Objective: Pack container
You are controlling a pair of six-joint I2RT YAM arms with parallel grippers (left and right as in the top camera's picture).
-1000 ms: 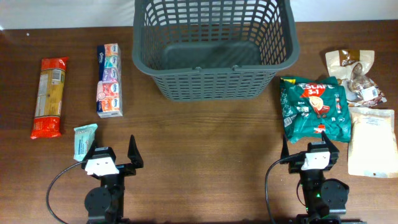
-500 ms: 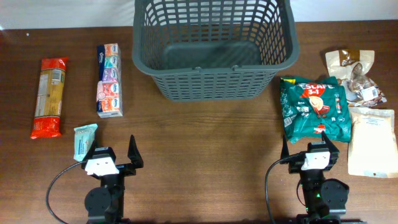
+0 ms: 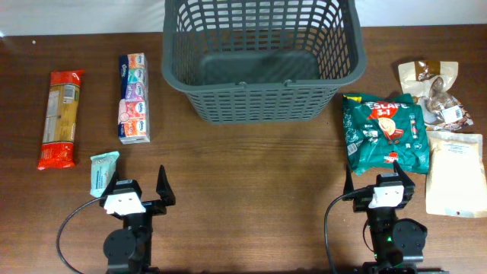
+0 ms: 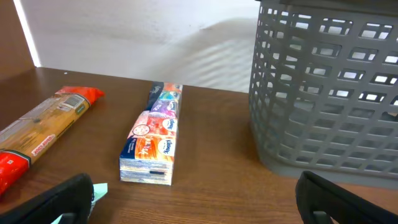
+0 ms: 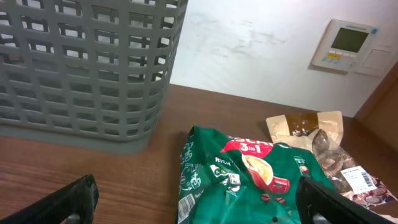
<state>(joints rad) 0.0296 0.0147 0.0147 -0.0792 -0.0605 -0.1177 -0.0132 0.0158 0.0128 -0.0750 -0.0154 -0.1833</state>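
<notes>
The container [image 3: 259, 103], a big dark grey lattice basket, stands empty at the back middle of the table; its wall also fills the left wrist view's right side [image 4: 323, 93] and the right wrist view's left side [image 5: 81, 68]. My left gripper [image 3: 138, 186] rests open near the front left edge, nothing between its fingers [image 4: 199, 205]. A small mint-green bar [image 3: 103, 172] lies just beside its left finger. At the front right my right gripper [image 3: 378, 185] is open and empty too [image 5: 199, 205], right in front of a green coffee bag [image 3: 383, 133].
A red pasta packet [image 3: 59, 118] and a long pack of tissues [image 3: 134, 97] lie at the left. A brown snack bag [image 3: 432, 87] and a beige pouch [image 3: 456, 173] lie at the right, beside the coffee bag. A white wall runs behind the table.
</notes>
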